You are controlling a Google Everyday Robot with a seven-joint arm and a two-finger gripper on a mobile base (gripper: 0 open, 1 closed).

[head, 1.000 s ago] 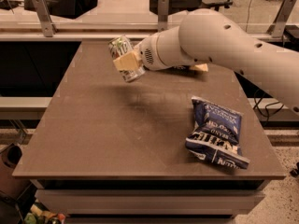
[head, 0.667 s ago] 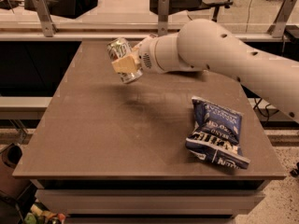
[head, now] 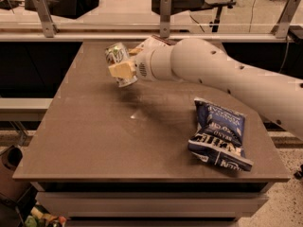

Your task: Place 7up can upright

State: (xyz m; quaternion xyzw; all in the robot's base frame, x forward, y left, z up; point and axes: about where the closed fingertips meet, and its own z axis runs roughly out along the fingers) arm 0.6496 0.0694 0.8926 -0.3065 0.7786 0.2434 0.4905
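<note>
The 7up can is a small silver can with a white-green label. It is held tilted, top leaning back left, above the far left part of the brown table. My gripper is shut on the can, with a cream-coloured finger across its side. The white arm reaches in from the right.
A blue chip bag lies on the table's right side. A brown-and-cream snack bag shows partly behind the arm at the table's far edge. A railing with metal posts runs behind the table.
The gripper with the can has moved slightly left and down. The can stays tilted in the grip.
</note>
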